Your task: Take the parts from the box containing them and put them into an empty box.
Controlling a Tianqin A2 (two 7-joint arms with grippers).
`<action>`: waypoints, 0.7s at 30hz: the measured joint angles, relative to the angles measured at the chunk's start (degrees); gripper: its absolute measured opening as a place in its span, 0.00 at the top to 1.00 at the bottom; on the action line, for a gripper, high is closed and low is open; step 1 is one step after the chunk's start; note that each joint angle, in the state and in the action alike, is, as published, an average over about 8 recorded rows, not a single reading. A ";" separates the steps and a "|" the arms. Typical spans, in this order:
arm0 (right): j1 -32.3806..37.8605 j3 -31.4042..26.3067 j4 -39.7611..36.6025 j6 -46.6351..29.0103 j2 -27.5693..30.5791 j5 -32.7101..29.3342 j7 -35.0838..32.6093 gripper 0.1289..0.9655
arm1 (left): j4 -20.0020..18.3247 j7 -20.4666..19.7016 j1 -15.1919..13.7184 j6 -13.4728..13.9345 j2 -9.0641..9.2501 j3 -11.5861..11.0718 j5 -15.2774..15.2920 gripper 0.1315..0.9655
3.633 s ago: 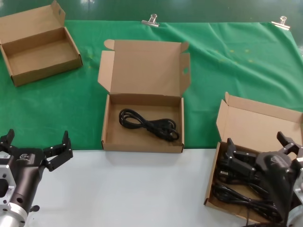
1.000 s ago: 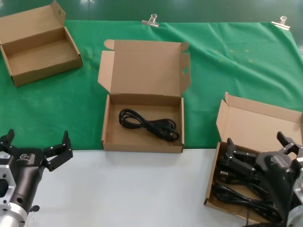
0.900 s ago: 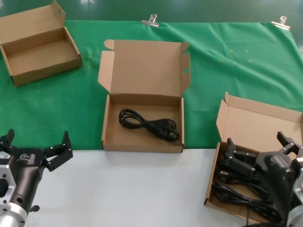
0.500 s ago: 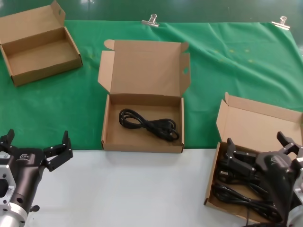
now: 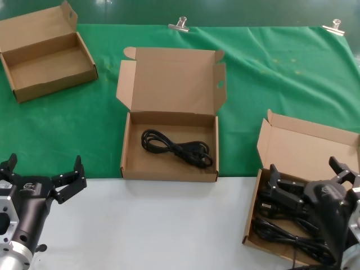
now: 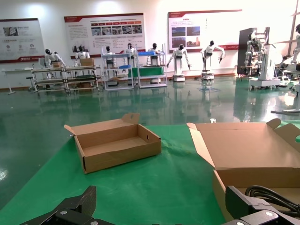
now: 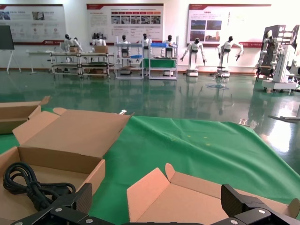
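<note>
The box containing the parts (image 5: 304,147) sits at the near right with its lid up, and several black cables (image 5: 284,232) lie bundled in its tray. My right gripper (image 5: 304,171) hangs open just above those cables, holding nothing. The box with two ear flaps (image 5: 170,84) stands in the middle on the green cloth, with one black cable (image 5: 178,147) in its tray. It shows in the right wrist view (image 7: 70,136) with its cable (image 7: 28,183), past my right gripper (image 7: 157,200). My left gripper (image 5: 44,166) is open and empty at the near left; in the left wrist view (image 6: 161,208) it faces the green cloth.
A third open carton (image 5: 48,52), with nothing in it, sits at the far left on the green cloth (image 5: 270,73); it also shows in the left wrist view (image 6: 117,145). Two metal clips (image 5: 180,23) pin the cloth's far edge. White tabletop (image 5: 163,225) runs along the front.
</note>
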 joint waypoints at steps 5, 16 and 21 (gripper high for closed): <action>0.00 0.00 0.00 0.00 0.00 0.00 0.00 0.00 | 0.00 0.00 0.00 0.00 0.00 0.00 0.00 0.00; 0.00 0.00 0.00 0.00 0.00 0.00 0.00 0.00 | 0.00 0.00 0.00 0.00 0.00 0.00 0.00 0.00; 0.00 0.00 0.00 0.00 0.00 0.00 0.00 0.00 | 0.00 0.00 0.00 0.00 0.00 0.00 0.00 0.00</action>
